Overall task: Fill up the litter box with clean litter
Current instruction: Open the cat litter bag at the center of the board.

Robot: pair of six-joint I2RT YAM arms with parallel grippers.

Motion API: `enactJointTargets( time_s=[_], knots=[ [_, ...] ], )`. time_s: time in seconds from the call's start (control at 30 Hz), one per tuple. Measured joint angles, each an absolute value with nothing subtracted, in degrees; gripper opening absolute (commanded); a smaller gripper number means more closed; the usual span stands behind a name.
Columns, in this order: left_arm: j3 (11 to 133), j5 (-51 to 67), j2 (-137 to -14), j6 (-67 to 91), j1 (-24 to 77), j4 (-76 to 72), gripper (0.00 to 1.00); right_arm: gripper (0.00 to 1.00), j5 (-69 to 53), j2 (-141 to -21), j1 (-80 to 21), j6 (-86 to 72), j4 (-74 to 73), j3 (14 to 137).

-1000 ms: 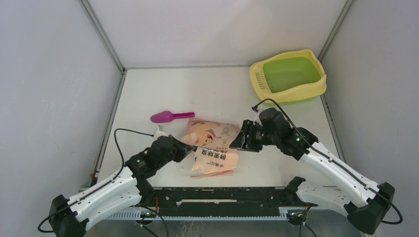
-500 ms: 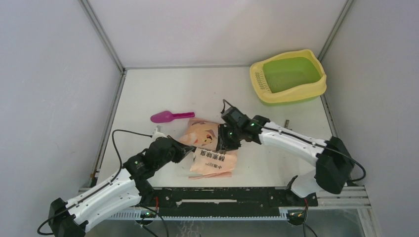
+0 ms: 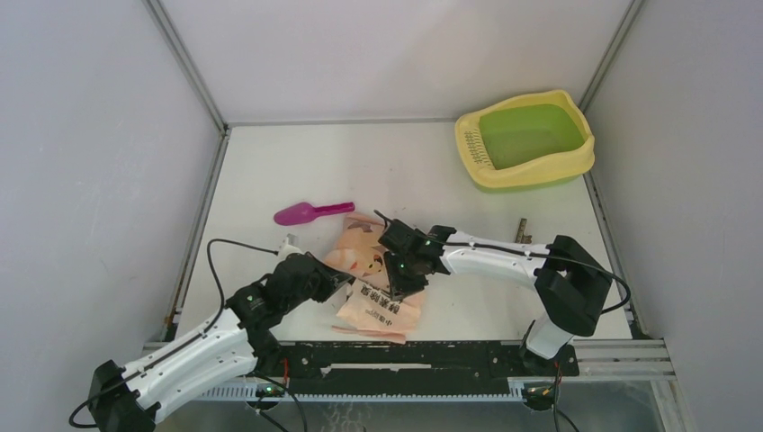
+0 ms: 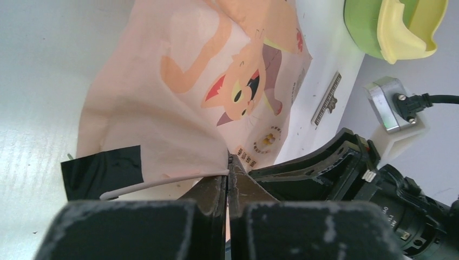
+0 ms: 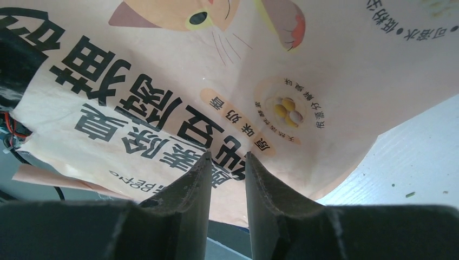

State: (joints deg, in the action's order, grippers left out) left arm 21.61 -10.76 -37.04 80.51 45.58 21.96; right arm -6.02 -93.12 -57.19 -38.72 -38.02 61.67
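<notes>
The litter box (image 3: 526,139), pale yellow with a lime-green basin, stands at the back right and looks bare inside; its rim (image 4: 400,32) shows in the left wrist view. A peach-pink printed bag (image 3: 371,286) lies near the front middle. My left gripper (image 4: 228,162) is shut on the bag's (image 4: 178,97) left edge. My right gripper (image 5: 227,158) is down at the bag's printed face (image 5: 162,119), its fingers a little apart with the print showing between them. Of the litter I see only a few tiny specks (image 5: 394,186) on the table.
A magenta scoop (image 3: 310,212) lies just behind the bag on the left. A small dark strip (image 3: 521,229) rests on the table just behind the right arm. Grey walls close in both sides and the back. A black rail runs along the near edge.
The right arm has swung left across the bag, its jaws narrowing. The bag has slid and turned toward the front left. The left gripper has kept its hold.
</notes>
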Motion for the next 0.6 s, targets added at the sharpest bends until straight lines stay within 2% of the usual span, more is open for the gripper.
enactJointTargets(
  time_s=[0.17, 0.23, 0.37, 0.6],
  knots=[
    [19.8, -10.9, -35.7, 80.5, 45.6, 21.5, 0.0, 0.44, -5.6, -92.0, -57.0, -38.7, -38.9, 61.7],
    [19.5, -11.4, -34.6, 80.5, 45.6, 21.7, 0.03, 0.45, -5.5, -90.6, -56.9, -38.7, -39.2, 61.7],
    [19.6, -12.5, -33.2, 80.6, 45.6, 21.9, 0.12, 0.46, -5.6, -87.7, -56.5, -38.7, -39.5, 61.7],
    [19.6, -15.5, -32.8, 80.6, 45.6, 23.3, 0.15, 0.47, -6.4, -85.4, -56.2, -38.8, -40.0, 61.7]
  ],
)
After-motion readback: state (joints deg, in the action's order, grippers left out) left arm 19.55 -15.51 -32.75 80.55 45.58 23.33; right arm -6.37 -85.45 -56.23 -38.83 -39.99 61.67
